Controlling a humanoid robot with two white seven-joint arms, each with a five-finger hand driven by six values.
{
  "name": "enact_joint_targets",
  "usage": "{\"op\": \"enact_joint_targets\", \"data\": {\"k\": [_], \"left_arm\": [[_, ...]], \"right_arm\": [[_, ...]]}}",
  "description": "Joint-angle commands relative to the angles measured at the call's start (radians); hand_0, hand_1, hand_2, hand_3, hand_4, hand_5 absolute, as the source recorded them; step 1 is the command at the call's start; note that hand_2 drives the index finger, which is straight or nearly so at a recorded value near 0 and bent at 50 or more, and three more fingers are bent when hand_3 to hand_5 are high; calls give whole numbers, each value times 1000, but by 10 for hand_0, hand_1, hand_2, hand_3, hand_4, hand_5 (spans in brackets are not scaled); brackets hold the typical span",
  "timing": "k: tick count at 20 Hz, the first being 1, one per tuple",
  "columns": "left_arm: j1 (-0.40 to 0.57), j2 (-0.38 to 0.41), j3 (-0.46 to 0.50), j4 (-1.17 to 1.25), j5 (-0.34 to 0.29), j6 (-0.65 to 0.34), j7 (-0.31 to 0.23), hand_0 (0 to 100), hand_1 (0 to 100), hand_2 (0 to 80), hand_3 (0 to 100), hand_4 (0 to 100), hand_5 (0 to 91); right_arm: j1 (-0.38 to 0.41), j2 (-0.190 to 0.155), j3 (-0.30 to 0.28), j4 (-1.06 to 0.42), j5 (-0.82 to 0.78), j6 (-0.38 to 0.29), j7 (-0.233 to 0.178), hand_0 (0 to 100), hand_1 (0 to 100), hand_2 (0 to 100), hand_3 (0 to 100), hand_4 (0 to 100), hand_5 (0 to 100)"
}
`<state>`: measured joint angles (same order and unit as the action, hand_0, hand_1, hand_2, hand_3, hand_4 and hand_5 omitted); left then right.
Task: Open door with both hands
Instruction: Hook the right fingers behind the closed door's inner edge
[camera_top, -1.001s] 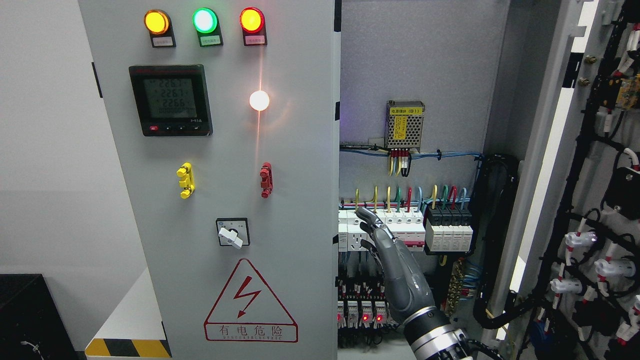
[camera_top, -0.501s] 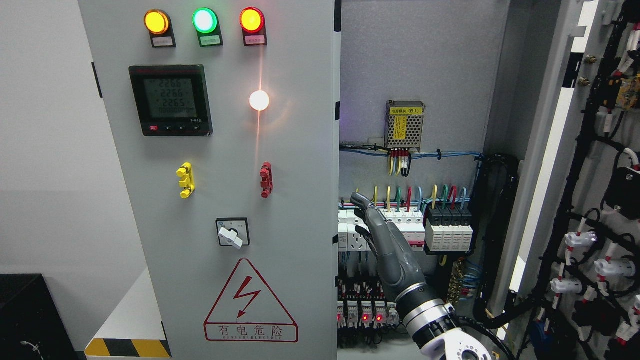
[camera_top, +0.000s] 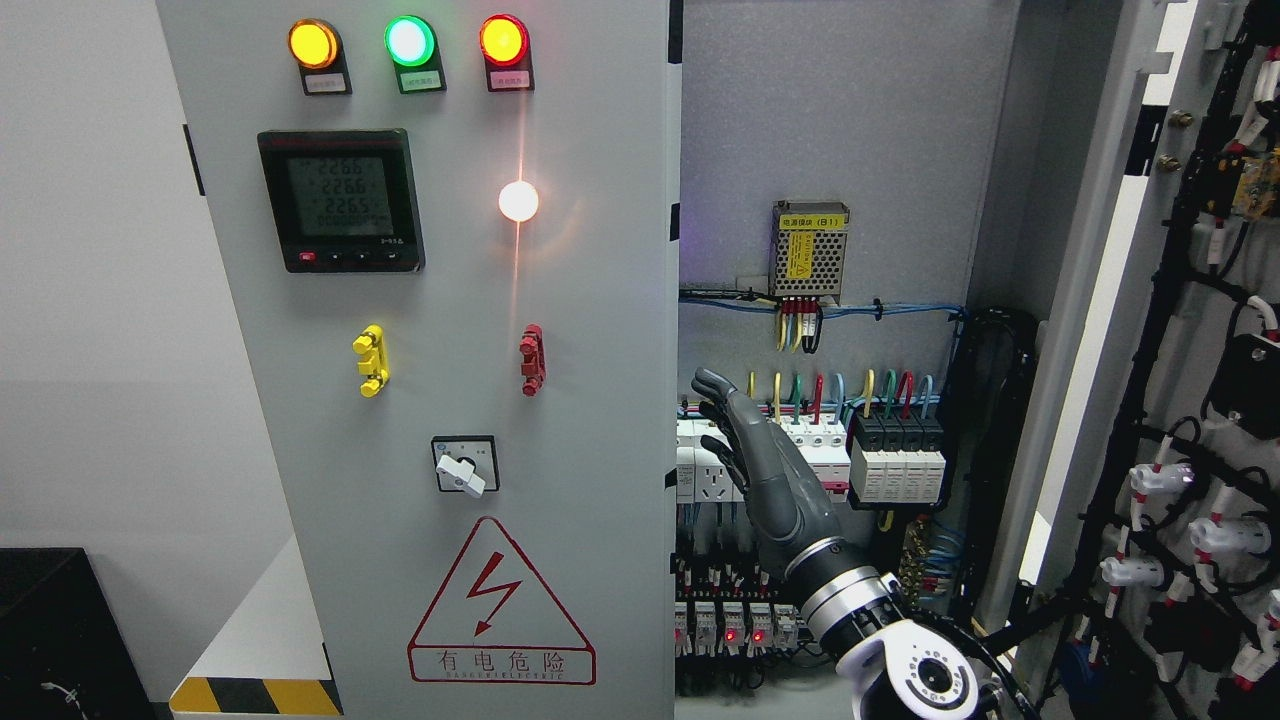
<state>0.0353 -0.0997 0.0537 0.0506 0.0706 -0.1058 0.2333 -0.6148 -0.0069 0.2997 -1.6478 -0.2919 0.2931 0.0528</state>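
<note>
The grey left door (camera_top: 580, 460) of the electrical cabinet stands closed, carrying three lit indicator lamps, a meter (camera_top: 340, 200) and a rotary switch (camera_top: 465, 465). The right door (camera_top: 1190, 330) is swung wide open at the far right, its wired inner side showing. My right hand (camera_top: 722, 420) reaches up from the bottom right into the open cabinet, fingers stretched out and holding nothing, with its fingertips just right of the left door's free edge (camera_top: 673, 400). The left arm is out of view.
Behind the hand sit a row of white breakers (camera_top: 815, 455) with coloured wires, black modules (camera_top: 895, 440) and relays with red lights (camera_top: 730, 625). A power supply (camera_top: 808, 250) hangs higher up. A thick black cable bundle (camera_top: 990, 450) runs to the open door.
My right hand has risen and shifted left toward the left door's edge. More of its wrist and forearm now shows at the bottom.
</note>
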Motion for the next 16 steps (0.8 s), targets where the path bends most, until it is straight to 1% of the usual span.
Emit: {"op": "enact_joint_targets", "data": {"k": [1, 5, 10, 11, 12, 13, 14, 16], "left_arm": [[0, 0, 0, 0, 0, 0, 0, 0, 0, 0, 0, 0, 0], [0, 0, 0, 0, 0, 0, 0, 0, 0, 0, 0, 0, 0], [0, 0, 0, 0, 0, 0, 0, 0, 0, 0, 0, 0, 0], [0, 0, 0, 0, 0, 0, 0, 0, 0, 0, 0, 0, 0], [0, 0, 0, 0, 0, 0, 0, 0, 0, 0, 0, 0, 0], [0, 0, 0, 0, 0, 0, 0, 0, 0, 0, 0, 0, 0], [0, 0, 0, 0, 0, 0, 0, 0, 0, 0, 0, 0, 0], [0, 0, 0, 0, 0, 0, 0, 0, 0, 0, 0, 0, 0]], "right_arm": [[-26, -27, -5, 69, -10, 0, 22, 191, 0, 0, 0, 0, 0], [-34, -27, -20, 86, -27, 0, 27, 191, 0, 0, 0, 0, 0], [-46, -28, -21, 86, -81, 0, 32, 191, 0, 0, 0, 0, 0], [-46, -28, -21, 85, -81, 0, 60, 191, 0, 0, 0, 0, 0], [-48, -28, -21, 85, -79, 1, 102, 191, 0, 0, 0, 0, 0], [-48, -28, -21, 86, -79, 4, 134, 191, 0, 0, 0, 0, 0], [-48, -27, -27, 88, -78, 18, 145, 191, 0, 0, 0, 0, 0], [-52, -27, -51, 89, -79, 49, 151, 191, 0, 0, 0, 0, 0]]}}
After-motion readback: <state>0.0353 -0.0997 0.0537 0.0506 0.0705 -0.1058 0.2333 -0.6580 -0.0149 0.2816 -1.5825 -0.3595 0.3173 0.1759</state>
